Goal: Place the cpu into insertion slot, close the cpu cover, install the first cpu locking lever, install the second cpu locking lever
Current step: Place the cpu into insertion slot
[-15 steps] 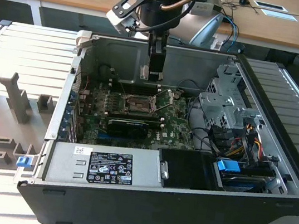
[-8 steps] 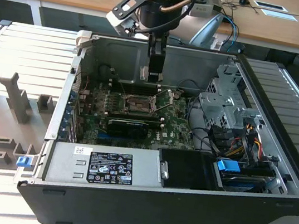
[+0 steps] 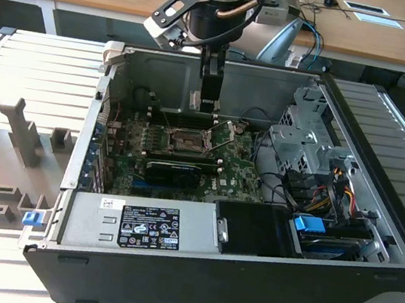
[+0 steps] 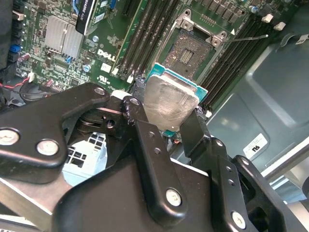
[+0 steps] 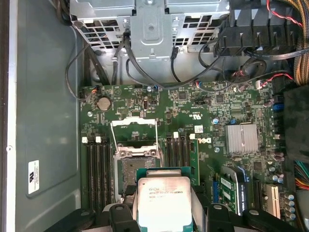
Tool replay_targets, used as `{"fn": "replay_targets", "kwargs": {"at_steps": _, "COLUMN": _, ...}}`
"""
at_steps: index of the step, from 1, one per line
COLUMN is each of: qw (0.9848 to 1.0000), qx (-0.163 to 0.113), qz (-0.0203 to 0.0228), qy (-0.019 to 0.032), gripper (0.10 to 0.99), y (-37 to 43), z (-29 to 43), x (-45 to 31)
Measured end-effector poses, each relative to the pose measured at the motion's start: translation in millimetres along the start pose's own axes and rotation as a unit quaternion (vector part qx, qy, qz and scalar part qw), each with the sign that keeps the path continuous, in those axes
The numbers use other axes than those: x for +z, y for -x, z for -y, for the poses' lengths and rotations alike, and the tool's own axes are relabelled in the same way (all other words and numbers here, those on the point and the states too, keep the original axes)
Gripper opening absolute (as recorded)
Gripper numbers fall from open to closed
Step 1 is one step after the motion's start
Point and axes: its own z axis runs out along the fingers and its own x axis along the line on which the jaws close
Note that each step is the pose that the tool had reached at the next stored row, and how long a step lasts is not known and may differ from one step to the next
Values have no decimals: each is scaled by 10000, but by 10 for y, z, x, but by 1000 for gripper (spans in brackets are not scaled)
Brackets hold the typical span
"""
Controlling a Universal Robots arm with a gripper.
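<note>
While the arm's tool (image 3: pixel 208 105) hangs inside an open computer case (image 3: pixel 244 283), its two black fingers (image 4: pixel 143 126) pinch the cpu (image 4: pixel 170 99) by opposite edges, with the silver top showing in both wrist views. The chip is held in the air above the green motherboard (image 5: pixel 203 111), apart from it. The insertion slot (image 5: pixel 136 168) lies bare on the board below the tool, its dark centre showing inside a silver rim, toward the far side of the case. The cpu cover (image 5: pixel 134 123) is swung open at the slot's edge, and two thin locking levers (image 5: pixel 157 135) stand raised beside it. A grey power supply (image 3: pixel 138 226) fills the near corner on the exterior view's left. The case rests on a slatted grey counter (image 3: pixel 25 64).
</note>
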Motion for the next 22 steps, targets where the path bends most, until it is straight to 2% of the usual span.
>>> {"fn": "replay_targets", "kwargs": {"at_steps": 22, "qw": 10000, "qx": 42, "qz": 3, "qy": 1, "gripper": 533, "y": 1, "z": 20, "x": 60}}
